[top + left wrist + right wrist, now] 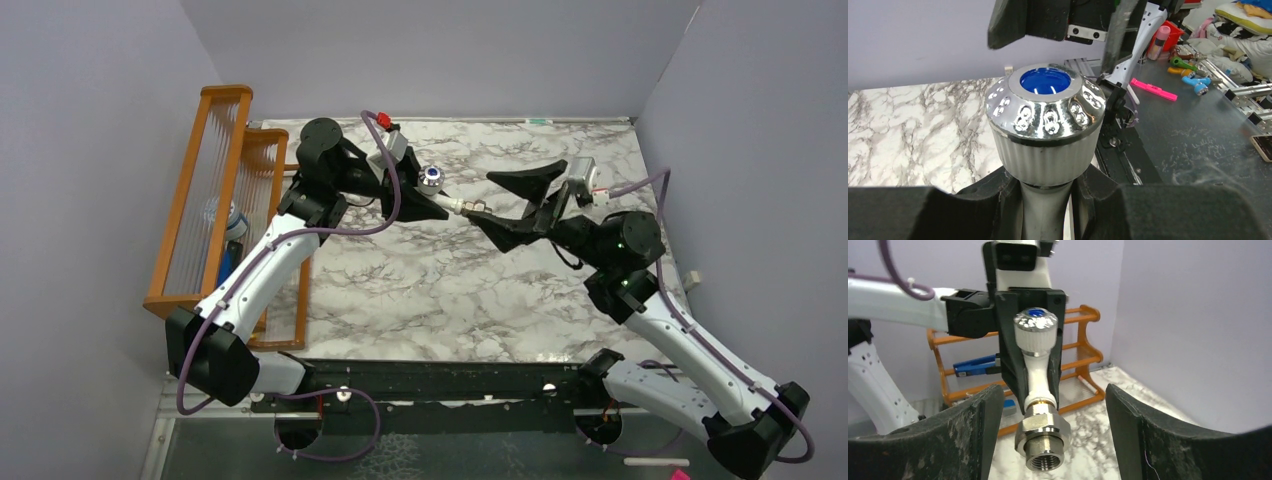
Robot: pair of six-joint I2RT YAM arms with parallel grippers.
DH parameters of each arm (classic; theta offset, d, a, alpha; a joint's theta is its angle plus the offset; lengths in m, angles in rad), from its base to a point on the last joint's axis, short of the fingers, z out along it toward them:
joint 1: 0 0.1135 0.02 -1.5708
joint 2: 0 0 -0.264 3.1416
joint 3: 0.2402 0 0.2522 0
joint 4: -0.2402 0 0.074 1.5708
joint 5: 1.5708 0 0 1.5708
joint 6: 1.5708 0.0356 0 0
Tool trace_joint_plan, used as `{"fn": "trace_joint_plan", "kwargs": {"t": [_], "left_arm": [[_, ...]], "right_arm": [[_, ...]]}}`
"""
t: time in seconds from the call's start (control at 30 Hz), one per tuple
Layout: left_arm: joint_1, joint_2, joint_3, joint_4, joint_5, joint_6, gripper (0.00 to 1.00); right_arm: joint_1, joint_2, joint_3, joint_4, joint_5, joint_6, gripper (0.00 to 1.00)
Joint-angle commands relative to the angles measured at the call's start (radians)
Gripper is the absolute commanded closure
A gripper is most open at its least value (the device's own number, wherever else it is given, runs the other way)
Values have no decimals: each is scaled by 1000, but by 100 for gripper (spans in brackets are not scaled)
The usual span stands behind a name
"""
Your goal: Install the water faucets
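The left gripper (428, 203) pinches the white tap (1037, 372) and holds it up over the table (420, 290). The nut (1043, 432) sits on the tap's metal end. The right gripper (482, 198) is spread wide around the nut, not touching it. I think the nut may not be tight yet.

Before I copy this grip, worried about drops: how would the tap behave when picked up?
Probably stiff: the tap, white body and metal fitting, looks rigid. Its polished knob looks slippery; the ribbed skirt should grip better.
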Motion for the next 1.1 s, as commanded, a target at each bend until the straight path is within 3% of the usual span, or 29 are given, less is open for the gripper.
{"fn": "trace_joint_plan", "kwargs": {"t": [0.0, 0.2, 0.37, 0.63, 1.07], "left_arm": [[-2, -24, 31, 49, 1, 9, 100], [-2, -23, 36, 52, 1, 2, 100], [-2, -27, 33, 53, 2, -3, 100], [-2, -28, 34, 53, 3, -3, 100], [-2, -26, 33, 55, 10, -3, 100]], "right_arm": [[0, -32, 43, 16, -191, -352, 21], [0, -51, -4, -87, -356, -806, 16], [2, -41, -31, -130, -379, -1023, 19], [10, -22, -42, -182, -310, -1176, 24], [28, -6, -66, -152, -236, -1227, 42]]}}
